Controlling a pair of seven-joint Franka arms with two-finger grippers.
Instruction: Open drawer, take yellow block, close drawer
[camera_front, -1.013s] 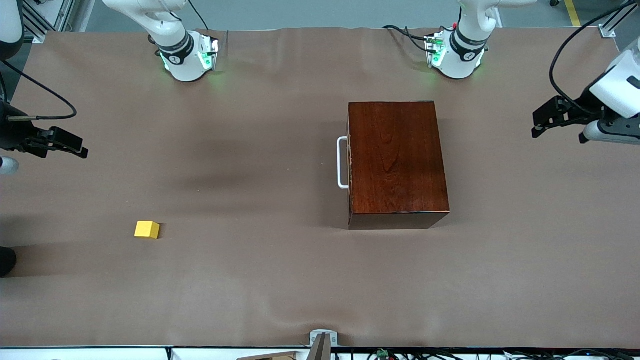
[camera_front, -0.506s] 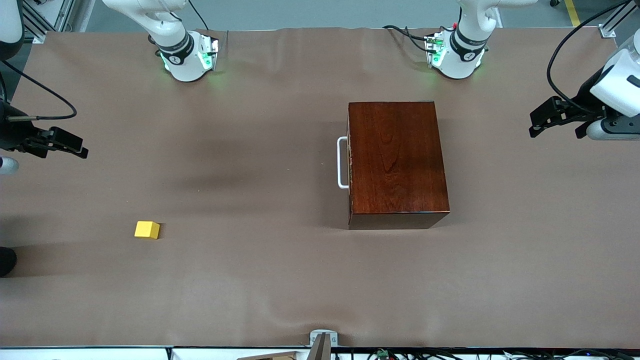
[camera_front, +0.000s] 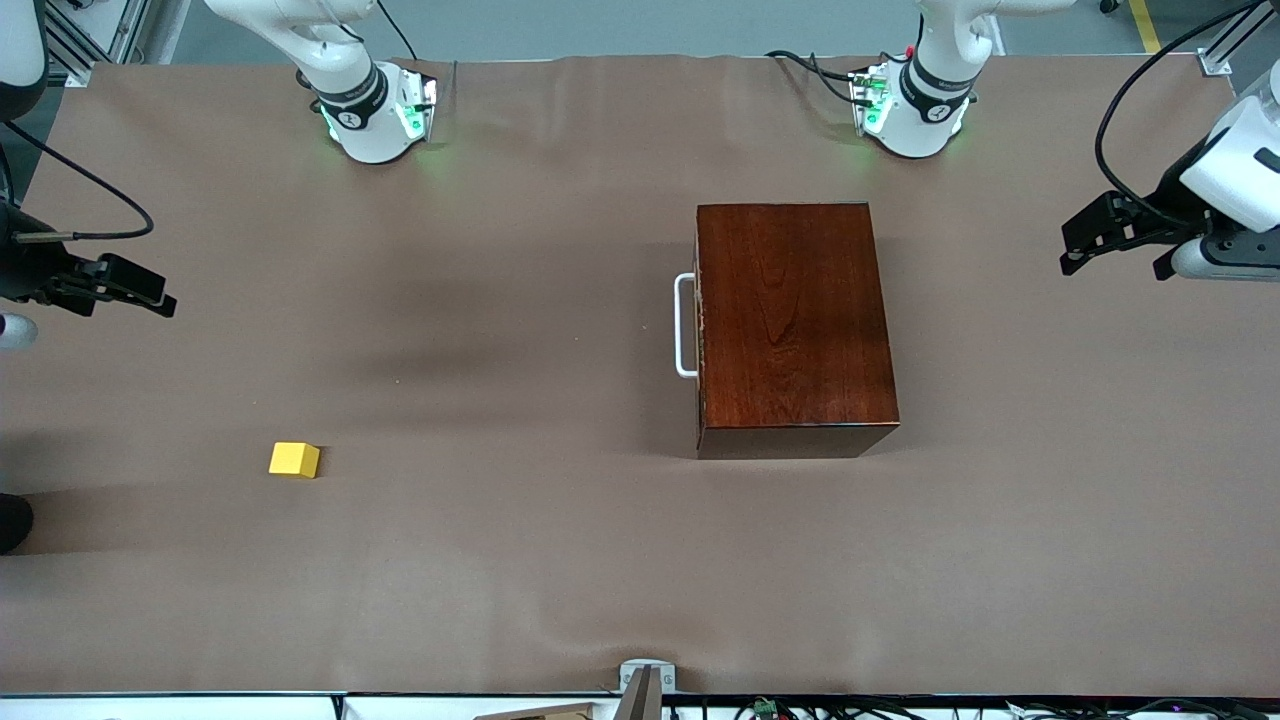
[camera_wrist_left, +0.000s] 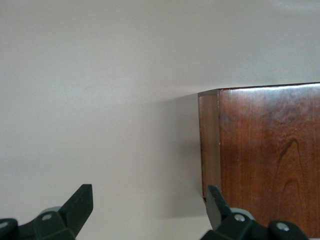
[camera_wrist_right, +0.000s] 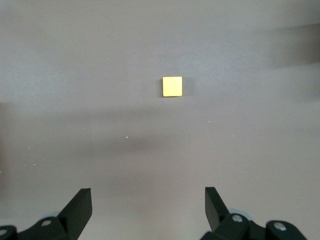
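Note:
The mahogany cabinet (camera_front: 795, 320) stands mid-table toward the left arm's end. Its drawer is shut, so only the white bar handle (camera_front: 684, 325) shows, facing the right arm's end. The yellow block (camera_front: 294, 459) lies on the table toward the right arm's end, nearer the front camera than the cabinet. It also shows in the right wrist view (camera_wrist_right: 172, 86). My left gripper (camera_front: 1115, 250) is open and empty over the table's left-arm end; its wrist view (camera_wrist_left: 149, 200) shows a cabinet corner (camera_wrist_left: 270, 150). My right gripper (camera_front: 120, 285) is open and empty over the right-arm end, seen in its wrist view (camera_wrist_right: 148, 200).
The brown table cover (camera_front: 500, 560) is bare around the block and the cabinet. The two arm bases (camera_front: 375, 115) stand along the edge farthest from the front camera. A small metal bracket (camera_front: 646, 680) sits at the nearest edge.
My left gripper has barely moved. The right gripper, block and cabinet have not moved.

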